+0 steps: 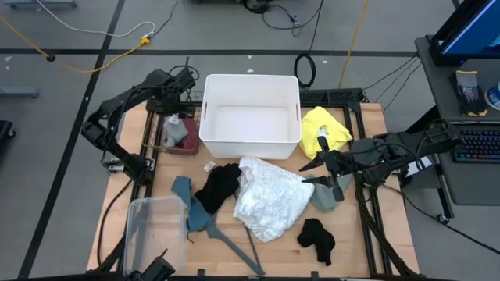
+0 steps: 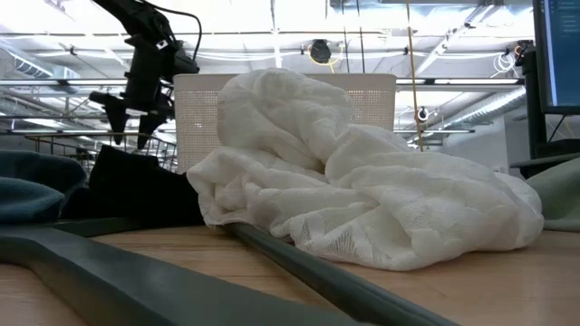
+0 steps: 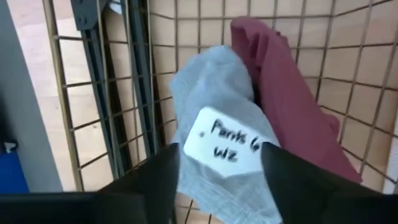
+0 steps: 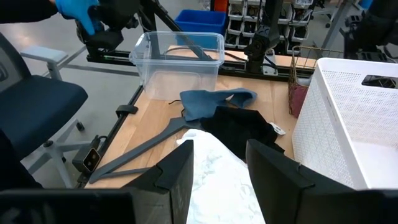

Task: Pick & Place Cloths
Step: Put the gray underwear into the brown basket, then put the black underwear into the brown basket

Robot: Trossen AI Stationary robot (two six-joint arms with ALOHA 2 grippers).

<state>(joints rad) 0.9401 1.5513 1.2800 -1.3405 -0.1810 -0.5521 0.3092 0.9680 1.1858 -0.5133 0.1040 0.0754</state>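
My left gripper [image 1: 178, 119] hangs open over a wire basket [image 1: 190, 148] left of the white bin. Its fingers stand on either side of a light grey cloth [image 3: 211, 93] with a white label, which lies against a maroon cloth [image 3: 292, 106]. My right gripper [image 1: 314, 173] is open and level over the right edge of the lacy white cloth [image 1: 269, 199], which also shows in the right wrist view [image 4: 217, 180]. A yellow cloth [image 1: 326, 129], a light grey cloth [image 1: 322, 199], two black cloths [image 1: 219, 187] [image 1: 316, 238] and a teal cloth [image 1: 191, 209] lie on the table. My left gripper's fingers [image 3: 155, 180] flank the grey cloth from above, pointing down into the basket. I cannot tell whether they touch it.
The white bin [image 1: 250, 82] stands at the far middle. A clear plastic container [image 1: 156, 230] stands at the near left. A grey hanger [image 1: 238, 242] lies by the teal cloth. A person's blue-gloved hand [image 4: 74, 12] shows beyond the table's near side.
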